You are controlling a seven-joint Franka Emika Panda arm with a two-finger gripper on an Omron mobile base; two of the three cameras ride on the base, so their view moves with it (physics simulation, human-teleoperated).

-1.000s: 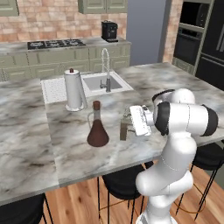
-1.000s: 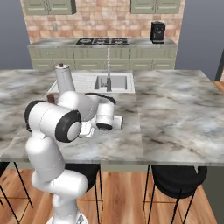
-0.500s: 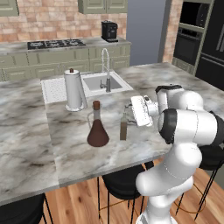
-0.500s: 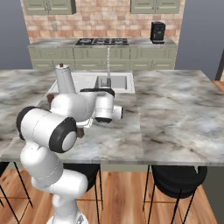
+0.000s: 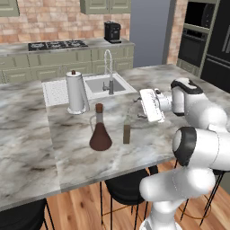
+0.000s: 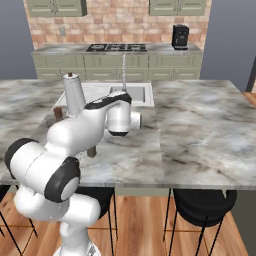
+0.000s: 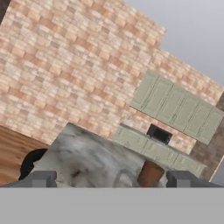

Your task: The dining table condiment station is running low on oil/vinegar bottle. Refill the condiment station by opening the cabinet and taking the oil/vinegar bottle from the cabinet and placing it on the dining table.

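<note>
The oil/vinegar bottle [image 5: 126,131] stands upright on the dining table [image 5: 31,148], its dark lower part also peeking out beside my arm [image 6: 91,151]. My gripper [image 5: 143,106] hovers just right of the bottle at neck height, apart from it, open and holding nothing. In the hand view its fingertips [image 7: 43,178] stand wide apart with nothing between them. The view looks along the table top toward the brick wall and the cabinet [image 7: 175,107], whose doors are shut. More of the green cabinet [image 5: 105,5] hangs on the back wall.
A cone-shaped brown flask with a cork [image 5: 100,131] stands left of the bottle. Behind it are a paper towel holder [image 5: 76,92] and the inset sink with its faucet [image 5: 108,72]. A coffee machine [image 5: 112,31] sits on the back counter. Black stools [image 6: 202,200] line the table's near side.
My hand has risen and drawn back to the right, away from the bottle, with the arm swinging round. The bottle and flask have stayed put.
</note>
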